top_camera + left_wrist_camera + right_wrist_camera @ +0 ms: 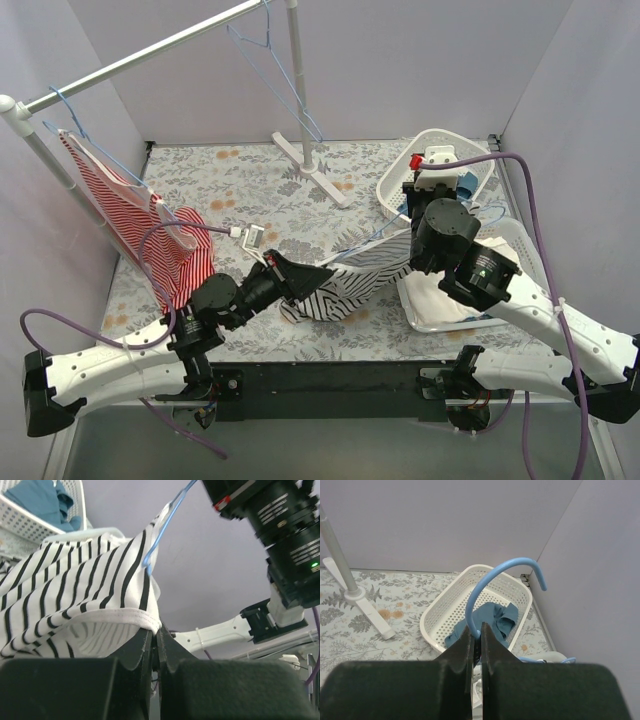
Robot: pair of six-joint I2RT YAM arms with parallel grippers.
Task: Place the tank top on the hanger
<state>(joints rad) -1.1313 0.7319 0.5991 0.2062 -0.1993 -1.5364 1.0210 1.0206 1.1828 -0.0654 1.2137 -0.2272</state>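
Two sets of fingers are holding the striped tank top (340, 285) and the blue hanger (481, 586) over the desk (230, 190).
The tank top is stretching between the arms above the desk's near middle, with the hanger's wire running into its upper end. The left fingers (137, 652) are pressing together on its white hem. The right fingers (462, 650) are clamping the hanger's stem just below the hook. Beyond, a white basket (437, 615) is holding a blue cloth (492, 617), and a red-striped garment (150, 235) is hanging from the rail (150, 55).
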